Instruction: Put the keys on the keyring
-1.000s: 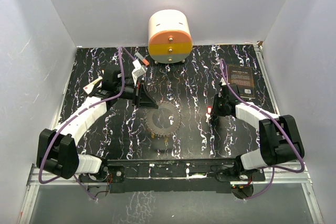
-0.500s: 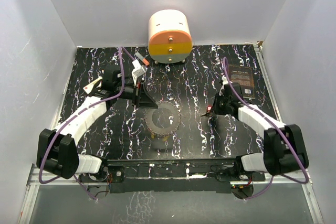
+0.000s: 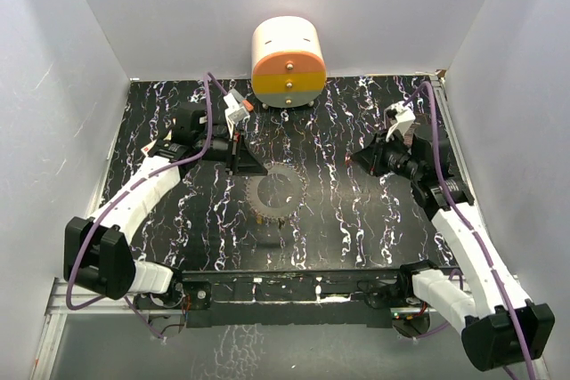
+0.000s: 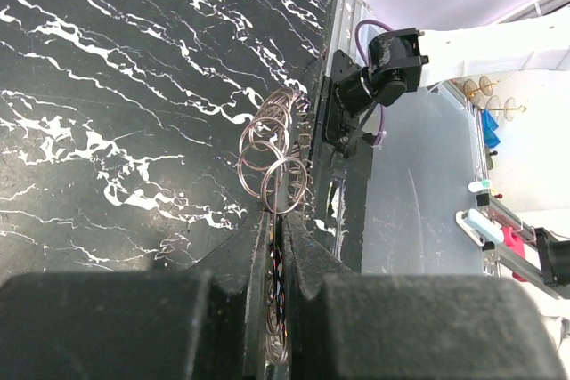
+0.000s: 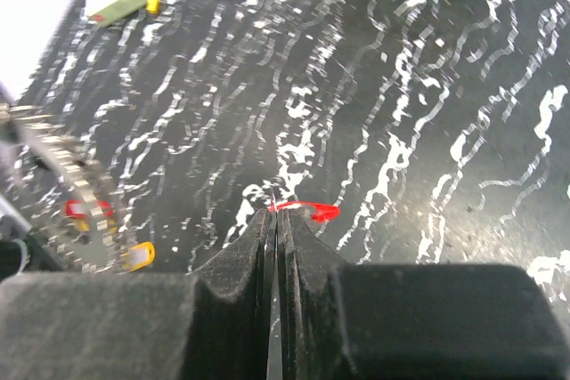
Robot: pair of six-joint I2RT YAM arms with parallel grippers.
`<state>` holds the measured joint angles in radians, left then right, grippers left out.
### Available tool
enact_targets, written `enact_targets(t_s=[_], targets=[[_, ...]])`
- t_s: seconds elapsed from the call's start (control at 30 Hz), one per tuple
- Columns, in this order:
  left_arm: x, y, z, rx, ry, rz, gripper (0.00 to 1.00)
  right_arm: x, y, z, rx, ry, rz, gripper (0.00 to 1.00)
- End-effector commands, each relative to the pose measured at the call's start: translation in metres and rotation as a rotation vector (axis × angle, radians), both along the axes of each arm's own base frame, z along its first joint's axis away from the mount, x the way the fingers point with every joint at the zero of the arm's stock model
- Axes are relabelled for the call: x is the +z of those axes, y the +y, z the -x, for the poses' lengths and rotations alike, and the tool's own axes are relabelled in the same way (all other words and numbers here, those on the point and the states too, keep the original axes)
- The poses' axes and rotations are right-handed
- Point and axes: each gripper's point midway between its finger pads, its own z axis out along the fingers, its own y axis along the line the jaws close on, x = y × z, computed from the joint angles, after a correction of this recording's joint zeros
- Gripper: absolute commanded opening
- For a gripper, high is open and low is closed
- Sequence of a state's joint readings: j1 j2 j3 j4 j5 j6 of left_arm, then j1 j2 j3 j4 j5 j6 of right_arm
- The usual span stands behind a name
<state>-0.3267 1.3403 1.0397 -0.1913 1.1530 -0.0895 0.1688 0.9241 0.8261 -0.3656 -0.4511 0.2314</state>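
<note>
My left gripper (image 3: 247,165) is shut on the keyring (image 3: 276,191), a toothed silver ring held up over the middle of the table. In the left wrist view its wire loops (image 4: 274,153) fan out from the pinched fingertips of that gripper (image 4: 278,220). My right gripper (image 3: 356,159) hangs to the ring's right, above the table. In the right wrist view it (image 5: 278,213) is shut on a small red key (image 5: 313,212) that sticks out sideways from the tips. At that view's left edge the keyring (image 5: 76,186) shows a red key (image 5: 85,209) and a yellow key (image 5: 138,256) at its lower rim.
A cream-and-orange round drawer unit (image 3: 288,64) stands at the back centre. A marker pen with an orange tip (image 3: 239,108) lies near the left wrist. White walls close in the black marbled table (image 3: 338,229) on three sides. A metal rail (image 4: 352,86) runs along the near edge.
The right gripper shut on the red key, lifted it off the table and swung back. The left gripper kept the keyring at about the same height.
</note>
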Motion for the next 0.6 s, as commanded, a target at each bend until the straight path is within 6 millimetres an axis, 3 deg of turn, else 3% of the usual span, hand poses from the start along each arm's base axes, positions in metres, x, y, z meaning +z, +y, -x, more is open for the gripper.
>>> enact_targets(t_s=[0.0,0.13,0.23,0.4,0.57], targets=[[0.014,-0.001,-0.004,-0.002,0.010,0.021,0.00,0.059,0.026,0.025,0.195,-0.154,-0.067,0.08],[0.011,-0.002,-0.006,-0.002,0.021,0.026,0.00,0.085,0.042,0.039,0.295,-0.188,-0.140,0.08],[0.010,-0.002,-0.006,0.000,0.020,0.026,0.00,0.092,0.055,0.046,0.354,-0.162,-0.202,0.08],[0.011,-0.002,-0.005,0.004,0.020,0.029,0.00,0.093,0.084,0.058,0.434,-0.147,-0.280,0.08],[0.013,-0.004,-0.006,0.013,0.044,0.043,0.00,0.076,0.134,0.073,0.534,-0.089,-0.290,0.08]])
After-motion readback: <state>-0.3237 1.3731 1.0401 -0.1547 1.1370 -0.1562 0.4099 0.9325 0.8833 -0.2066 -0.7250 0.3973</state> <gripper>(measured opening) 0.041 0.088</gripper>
